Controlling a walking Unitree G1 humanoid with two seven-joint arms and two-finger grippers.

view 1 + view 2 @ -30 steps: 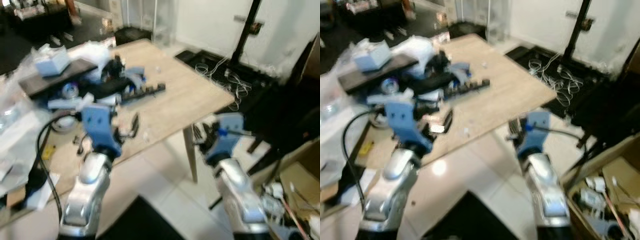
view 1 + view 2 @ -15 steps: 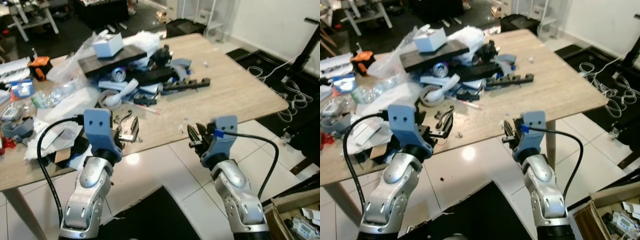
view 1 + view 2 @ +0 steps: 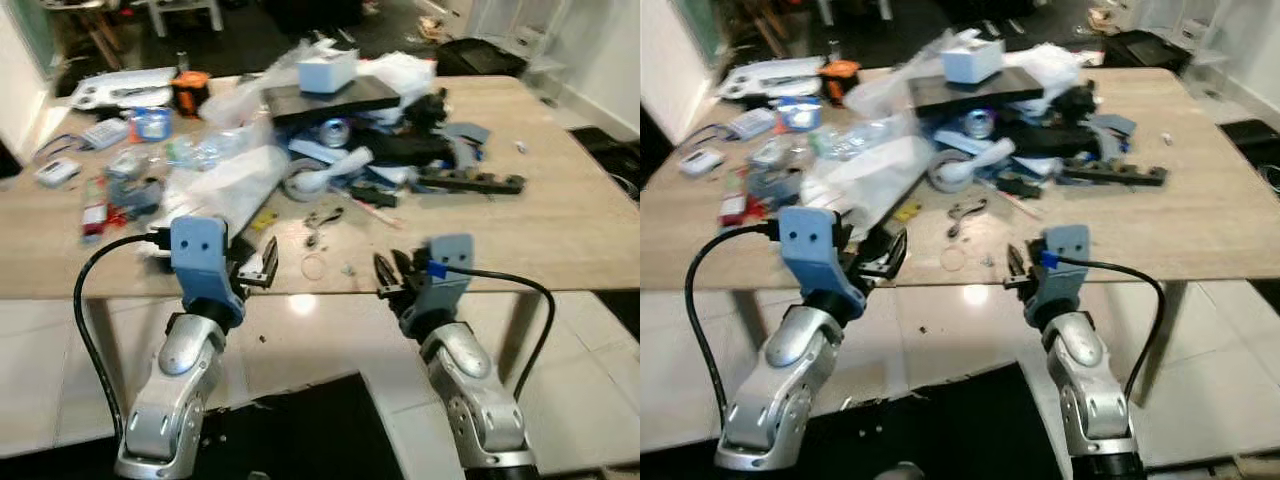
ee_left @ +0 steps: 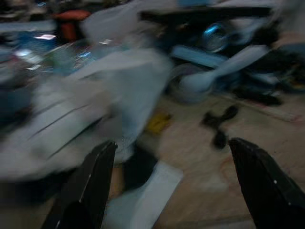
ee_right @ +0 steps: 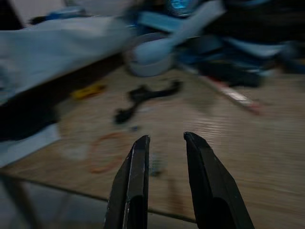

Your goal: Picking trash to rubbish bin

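A long light wooden table (image 3: 580, 235) spans the scene, its far and left parts heaped with clutter. Largest is a crumpled white plastic bag (image 3: 225, 180), left of centre: probably light, soft and slippery, best pinched at a raised fold. A dark flat board (image 3: 330, 97) carrying a small white box (image 3: 328, 70) sits at the far side. Near the front edge lie small black pliers (image 3: 320, 217) and a thin orange rubber band (image 3: 314, 266), limp and flat, hard to pinch. The left gripper (image 3: 258, 270), fingers spread wide, hovers at the near edge just right of the bag. The right gripper (image 3: 390, 275), fingers slightly parted and empty, hangs near the band, apart from it.
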